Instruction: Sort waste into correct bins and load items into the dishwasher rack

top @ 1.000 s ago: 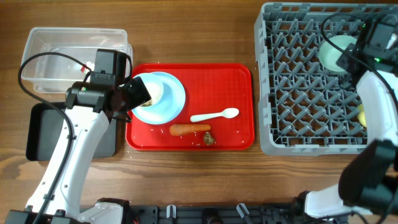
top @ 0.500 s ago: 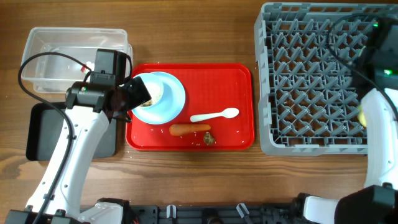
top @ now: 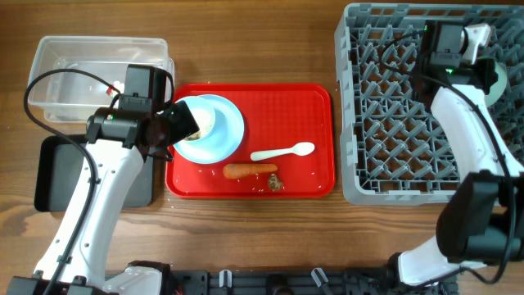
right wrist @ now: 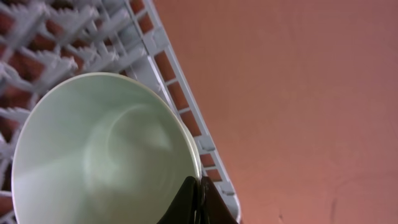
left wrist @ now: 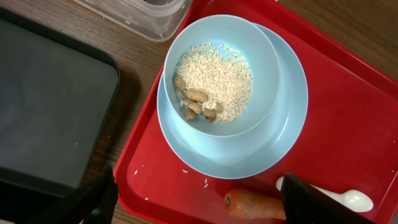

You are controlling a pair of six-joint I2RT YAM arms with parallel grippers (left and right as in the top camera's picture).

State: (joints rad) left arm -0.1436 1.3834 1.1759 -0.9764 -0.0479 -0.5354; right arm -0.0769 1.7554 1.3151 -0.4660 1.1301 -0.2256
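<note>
Nearest, on the red tray (top: 311,98), a small orange carrot (top: 250,170) lies beside a brown scrap (top: 274,183). The carrot looks firm and round and is likely to roll, so a pinch across its middle would suit.

Just beyond lies the white spoon (top: 282,152), thin and light, best taken by its handle.

Further left on the tray, the pale blue bowl (left wrist: 261,62) sits on the light-blue plate (left wrist: 286,124). It holds loose rice (left wrist: 217,81) and brown pieces (left wrist: 196,102). The bowl looks smooth and light. The rim seems the place to grip it, keeping it level until it is over a bin, or the rice will spill.

The left gripper (left wrist: 199,183) hovers above the bowl, fingers spread wide, holding nothing.

The black tray (top: 49,168) and the clear tub (top: 90,65) lie to the left of the red tray.

At the far right of the dishwasher rack (top: 385,123), the right gripper (right wrist: 198,202) is pinched on the rim of the mint-green bowl (right wrist: 99,155). The bowl appears tipped on edge near the rack's outer wall.
</note>
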